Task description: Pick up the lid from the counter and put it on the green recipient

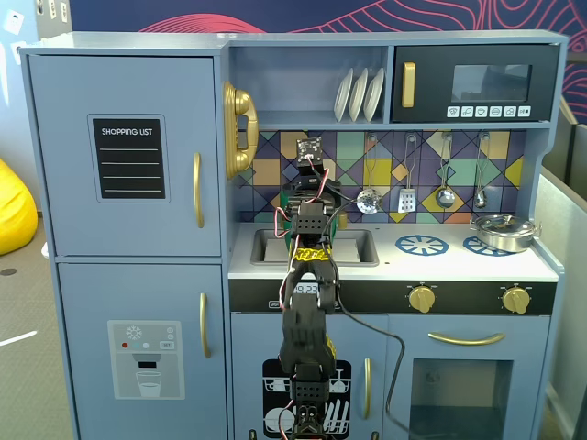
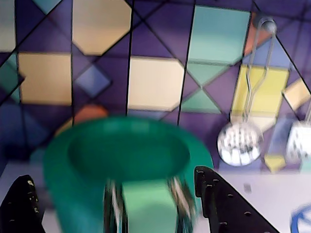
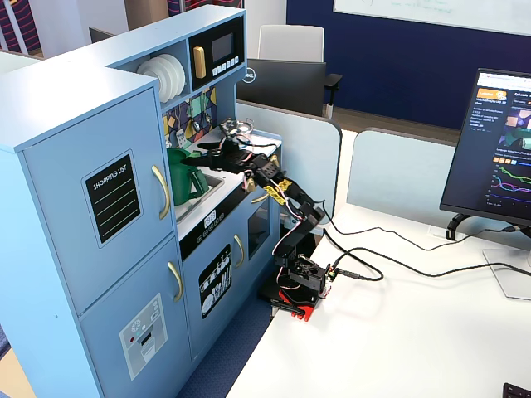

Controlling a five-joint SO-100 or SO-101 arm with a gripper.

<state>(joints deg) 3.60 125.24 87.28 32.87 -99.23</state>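
In a fixed view: three white plates on the upper shelf, four hanging utensils at the far wall, two blue burner rings and two gold knobs right, one silver pot, one sink, one gold phone left.

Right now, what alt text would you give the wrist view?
Blurred close-up of the open-topped green recipient, its lighter green strap handle facing the camera, between the hand's two dark fingers. Behind it, a coloured tile backsplash with a hanging metal strainer.
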